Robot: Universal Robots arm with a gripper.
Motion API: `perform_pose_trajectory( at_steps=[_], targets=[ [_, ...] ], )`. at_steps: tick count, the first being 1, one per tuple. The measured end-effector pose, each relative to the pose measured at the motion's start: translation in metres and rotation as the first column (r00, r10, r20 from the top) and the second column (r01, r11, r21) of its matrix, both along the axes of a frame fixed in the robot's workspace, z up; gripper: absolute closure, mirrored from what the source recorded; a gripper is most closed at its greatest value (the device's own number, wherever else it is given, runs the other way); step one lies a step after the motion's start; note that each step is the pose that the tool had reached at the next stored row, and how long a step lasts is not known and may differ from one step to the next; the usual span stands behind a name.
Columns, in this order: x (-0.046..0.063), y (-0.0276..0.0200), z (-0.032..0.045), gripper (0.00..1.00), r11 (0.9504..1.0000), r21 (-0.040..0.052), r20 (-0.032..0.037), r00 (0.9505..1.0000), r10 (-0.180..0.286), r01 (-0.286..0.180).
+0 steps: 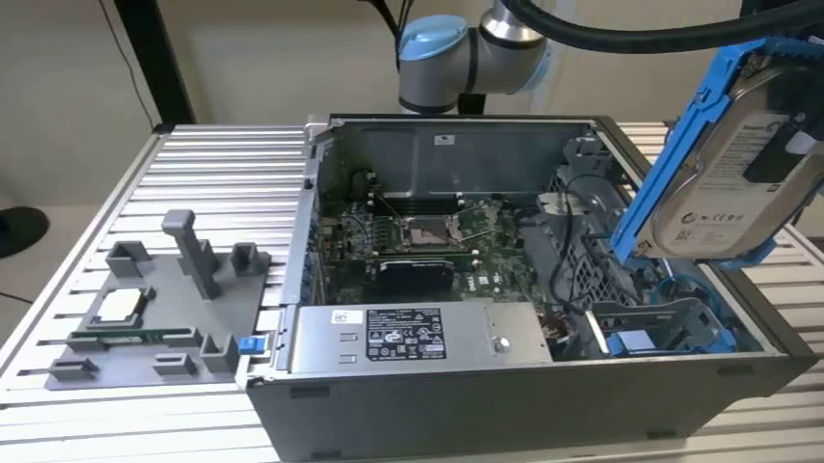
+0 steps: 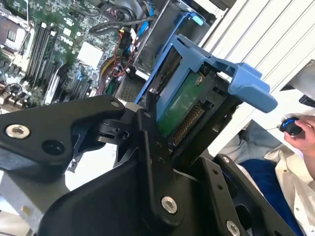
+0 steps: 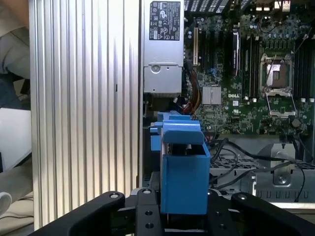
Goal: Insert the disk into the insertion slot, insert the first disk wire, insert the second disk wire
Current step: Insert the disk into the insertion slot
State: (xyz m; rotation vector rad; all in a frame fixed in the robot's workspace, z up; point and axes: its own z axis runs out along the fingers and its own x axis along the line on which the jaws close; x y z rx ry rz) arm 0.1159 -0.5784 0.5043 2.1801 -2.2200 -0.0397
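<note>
One disk point(image 1: 721, 164) hangs in the air over the open case point(image 1: 515, 395), above its corner on the exterior view's right. It is tilted, its white label faces the camera, and its blue carrier runs along the edge toward the exterior view's left.

In the second wrist view the gripper point(image 2: 183, 135) pinches the disk between its black fingers point(image 2: 153, 147), pressed against the carrier's sides, with the connector end and green board showing between them.

The disk is not in the slot point(image 1: 657, 333). The slot lies below it and apart from it, a grey bay with blue tabs in the case's near corner on the exterior view's right. Black cables point(image 1: 563, 260) loop just beside the bay.

Inside the case sit the motherboard point(image 1: 489, 260) with its square socket point(image 1: 426, 230) and, along the near wall, the labelled power supply point(image 1: 399, 338).

The case rests on a slatted table point(image 1: 232, 154). A grey fixture point(image 1: 154, 318) lies on the table toward the exterior view's left, close beside the case. The arm point(image 1: 451, 48) rises behind the case.

In the second wrist view a person's hand point(image 2: 301, 129) grips a small dark object off the table's edge.
</note>
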Motion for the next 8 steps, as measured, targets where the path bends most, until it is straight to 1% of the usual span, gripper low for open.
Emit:
perform_pose_trajectory(
  at_steps=[8],
  targets=[
    [0.0027, 0.0, -0.006, 1.0, 1.0, 0.0001, 0.0001, 1.0, 0.0, 0.0]
  ],
)
